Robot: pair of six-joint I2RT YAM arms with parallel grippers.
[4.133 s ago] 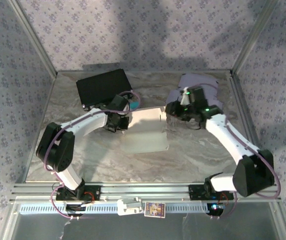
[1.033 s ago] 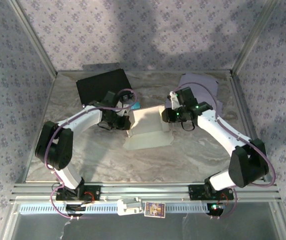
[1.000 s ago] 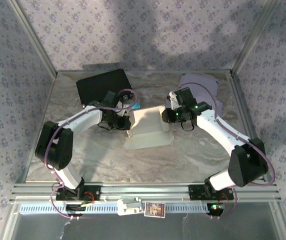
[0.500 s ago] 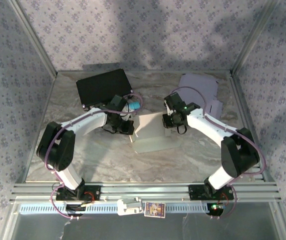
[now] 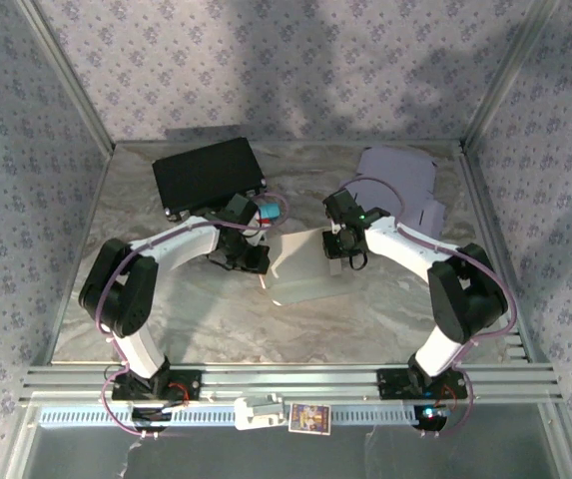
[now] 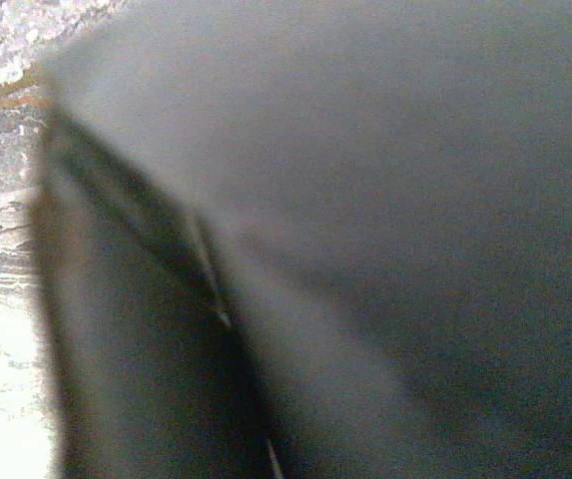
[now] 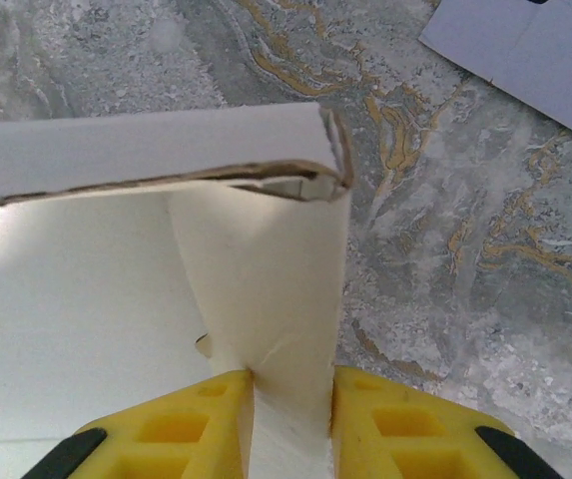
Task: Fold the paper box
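Note:
The paper box (image 5: 300,271) is a white cardboard blank lying mid-table, its left and right sides lifted. My right gripper (image 5: 337,251) is at its right side. In the right wrist view, the yellow fingers (image 7: 196,424) of the right gripper (image 7: 292,399) are part open around an upright white side flap (image 7: 266,289), under a folded cardboard edge (image 7: 146,155). My left gripper (image 5: 256,257) is shut at the box's left edge. Whether cardboard sits between its fingers is hidden. A dark, blurred surface (image 6: 365,200) lies close against the left wrist lens.
A black flat case (image 5: 209,175) lies at the back left, just behind the left arm. A pale purple sheet (image 5: 397,178) (image 7: 535,50) lies at the back right, beyond the right arm. Marble tabletop (image 5: 216,319) stretches in front of the box. Metal frame posts stand at the corners.
The left gripper has drawn inward and the right one has lowered. The box's sides have risen and its footprint has narrowed. The right arm has swung left, elbow folding closer.

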